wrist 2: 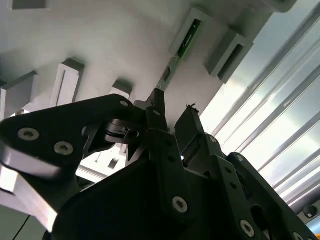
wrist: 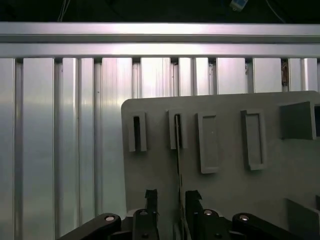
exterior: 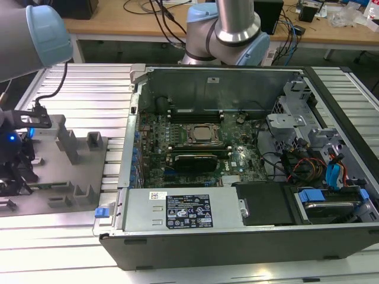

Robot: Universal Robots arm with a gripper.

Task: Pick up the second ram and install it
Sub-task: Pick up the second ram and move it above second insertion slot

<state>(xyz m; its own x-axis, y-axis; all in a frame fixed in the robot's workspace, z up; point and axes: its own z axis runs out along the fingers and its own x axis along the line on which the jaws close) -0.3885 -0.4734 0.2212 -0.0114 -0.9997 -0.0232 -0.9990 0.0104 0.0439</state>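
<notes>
The second ram [wrist 2: 186, 37] is a thin green stick standing on edge in a slot of the grey holder plate [wrist: 225, 200]. In the first wrist view the ram [wrist: 177, 150] appears edge-on as a narrow line running from its slot down between my fingertips. My gripper [wrist: 171, 196] straddles the stick with a black finger [wrist: 150, 200] on either side and a visible gap to each, so it is open. In the second wrist view the gripper [wrist 2: 175, 112] sits just over the stick's near end. In the exterior view the gripper [exterior: 15, 165] hangs over the holder plate [exterior: 65, 177] at the exterior view's left.
An open computer case [exterior: 237, 248] sits at the exterior view's right of the plate, with its motherboard [exterior: 237, 157], processor socket [exterior: 200, 134] and dark memory slots [exterior: 195, 112] exposed. The power supply [exterior: 177, 210] lies along the near wall. Raised grey blocks [exterior: 95, 142] stand on the plate. Ribbed aluminium table [wrist: 60, 150] surrounds it.
</notes>
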